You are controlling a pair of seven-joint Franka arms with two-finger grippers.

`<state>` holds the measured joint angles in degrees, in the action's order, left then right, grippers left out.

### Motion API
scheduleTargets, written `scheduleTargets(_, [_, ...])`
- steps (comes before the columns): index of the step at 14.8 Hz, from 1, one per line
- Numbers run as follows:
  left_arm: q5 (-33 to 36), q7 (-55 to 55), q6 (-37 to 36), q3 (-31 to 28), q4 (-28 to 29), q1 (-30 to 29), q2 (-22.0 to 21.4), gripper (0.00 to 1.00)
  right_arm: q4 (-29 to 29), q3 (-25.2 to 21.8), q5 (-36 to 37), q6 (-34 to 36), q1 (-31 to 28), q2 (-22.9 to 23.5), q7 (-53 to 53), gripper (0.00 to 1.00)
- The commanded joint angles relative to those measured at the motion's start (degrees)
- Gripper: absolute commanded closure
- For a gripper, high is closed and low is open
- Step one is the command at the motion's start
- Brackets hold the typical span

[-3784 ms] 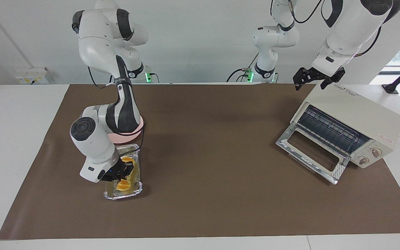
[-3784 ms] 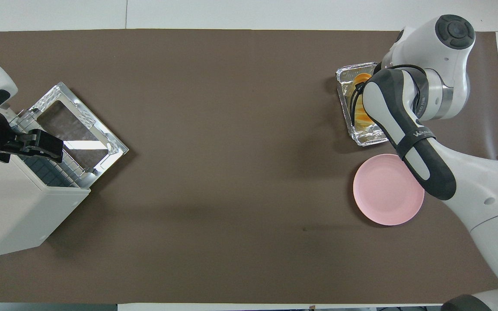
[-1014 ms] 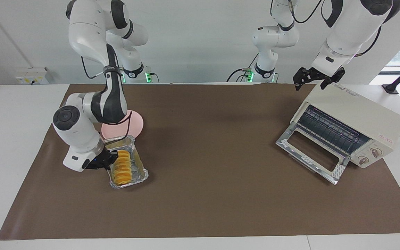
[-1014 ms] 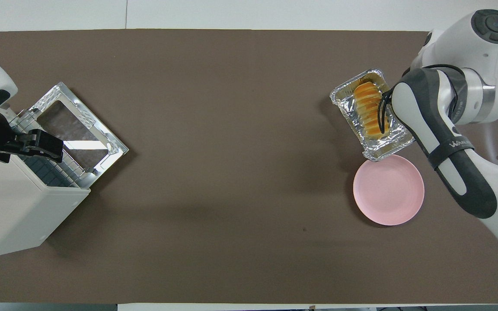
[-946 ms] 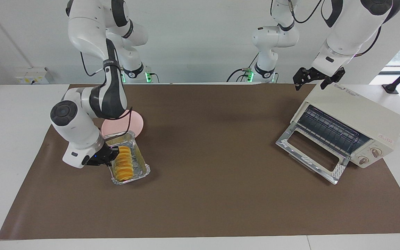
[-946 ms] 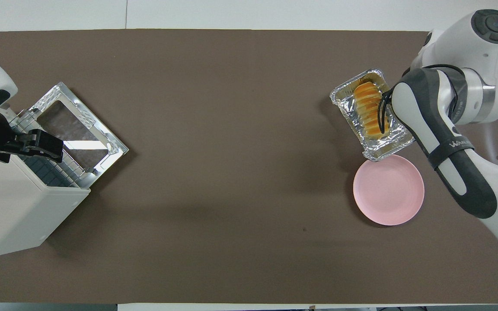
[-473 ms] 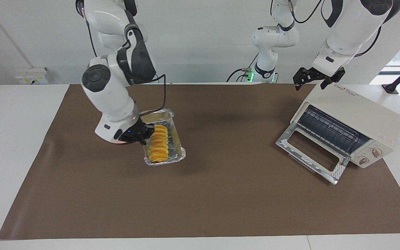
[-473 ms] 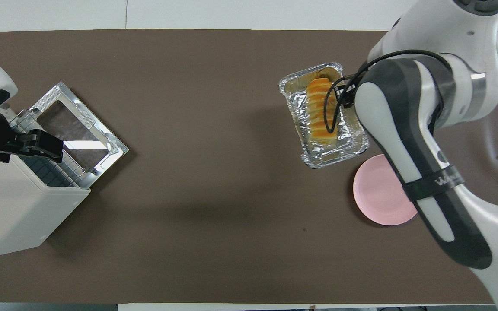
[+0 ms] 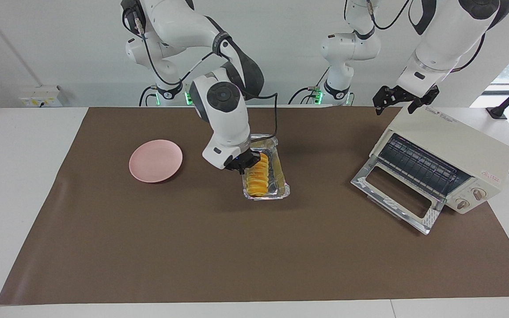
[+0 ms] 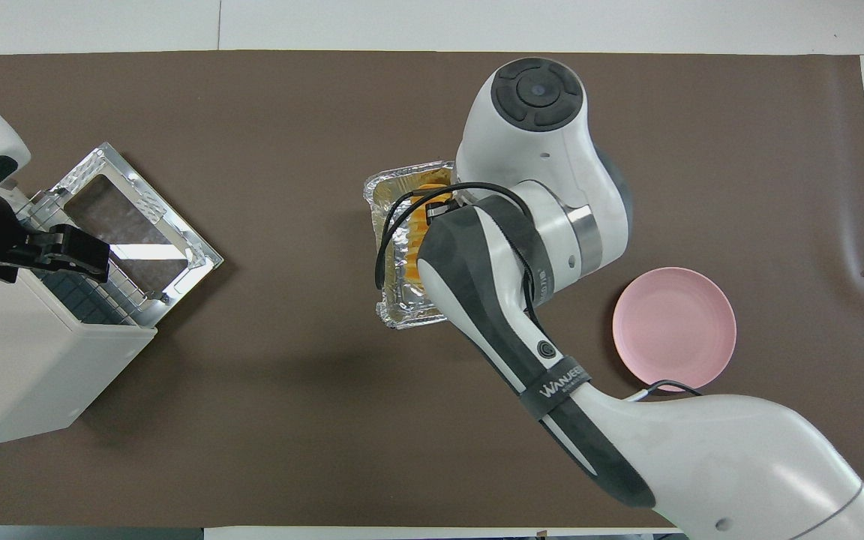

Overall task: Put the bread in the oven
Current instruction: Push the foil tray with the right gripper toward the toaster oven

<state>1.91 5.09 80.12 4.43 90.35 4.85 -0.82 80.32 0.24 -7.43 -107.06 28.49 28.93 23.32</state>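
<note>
Right end effector (image 9: 246,167) gripped foil tray (image 9: 276,179) holding bread (image 9: 257,180), mid-table. Oven (image 9: 444,161) stood door-down beneath open left end effector (image 9: 395,100). Pink plate (image 9: 155,160) lay apart.

Bread (image 9: 257,179): ridged golden-orange loaf, lengthwise in a foil tray (image 9: 279,180) raised over mid-surface. Oven (image 9: 451,152): cream-white box at the left arm's end, angled, glass door (image 9: 395,198) dropped open, wire rack visible, two knobs on its front.
</note>
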Motion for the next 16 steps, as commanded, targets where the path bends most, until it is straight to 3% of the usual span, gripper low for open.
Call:
scheduleTargets(1, [-0.77,0.28,1.09,-0.03,1.67,-0.36,-1.55,0.00,5.44,-0.33,-1.80,-7.25,2.08,0.86,1.89,1.00])
scheduleTargets(4, [-0.77,0.28,1.09,-0.03,1.67,-0.36,-1.55,0.00,10.82,-0.24,-1.80,-14.92,2.71,0.16,5.77,1.00])
scheduleTargets(10, [-0.77,0.19,1.09,-0.12,1.67,-0.36,-1.55,0.00,11.09,-0.33,-1.71,-14.41,2.80,-0.10,7.61,1.00])
scheduleTargets(11, [-0.77,0.27,1.09,-0.03,1.59,-0.28,-1.55,0.00,11.18,-0.33,-1.54,-14.40,3.15,-0.10,7.97,0.21])
scheduleTargets(12, [-0.77,0.19,1.09,-0.03,1.67,-0.28,-1.55,0.00,11.09,-0.33,-1.62,-14.23,3.42,-0.10,8.75,0.00])
scheduleTargets(16, [-0.77,0.28,1.09,-0.03,1.67,-0.36,-1.55,0.00,9.25,-0.50,-1.54,-10.37,3.24,-0.19,10.78,0.00])
